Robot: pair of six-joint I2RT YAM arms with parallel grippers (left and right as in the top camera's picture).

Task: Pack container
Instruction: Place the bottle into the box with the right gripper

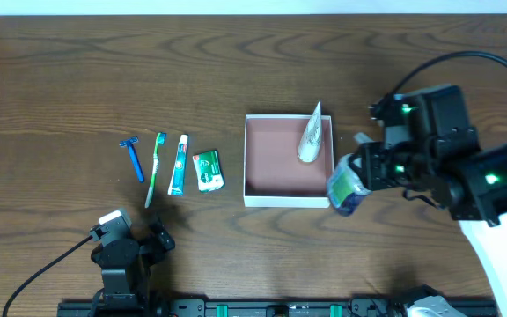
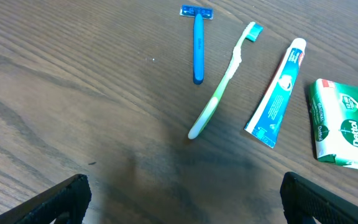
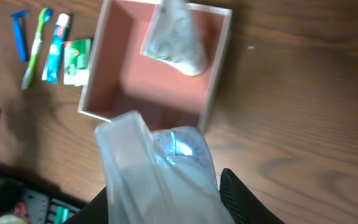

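Nearest you, the left end effector (image 2: 182, 202) is released, its fingers wide apart and empty over bare desk (image 1: 236, 70), just short of the toiletry row. Beyond it lie the razor (image 2: 196, 43), toothbrush (image 2: 219, 84), toothpaste tube (image 2: 278, 93) and soap packet (image 2: 344, 124), side by side with narrow gaps. If you reach for one carelessly, you will likely nudge its neighbour.

To the right, the right end effector (image 1: 363, 172) is grasping a clear pouch (image 1: 346, 187), which hangs at the near-right corner of the container (image 1: 275, 163). Your main risk is here. The pouch looks limp and sits over the thin white wall, so letting go now could leave it draped on the rim or let it slide out onto the desk. Dragging it inward too low could also shove the container, which looks light. Carry the pouch left and farther in before you open.

Farther on, a grey pouch (image 1: 313, 134) leans in the far-right corner with its tip past the far wall. A bump could tip it out. The left half of the pink floor is open, and the desk is bare on the container's far and right sides.
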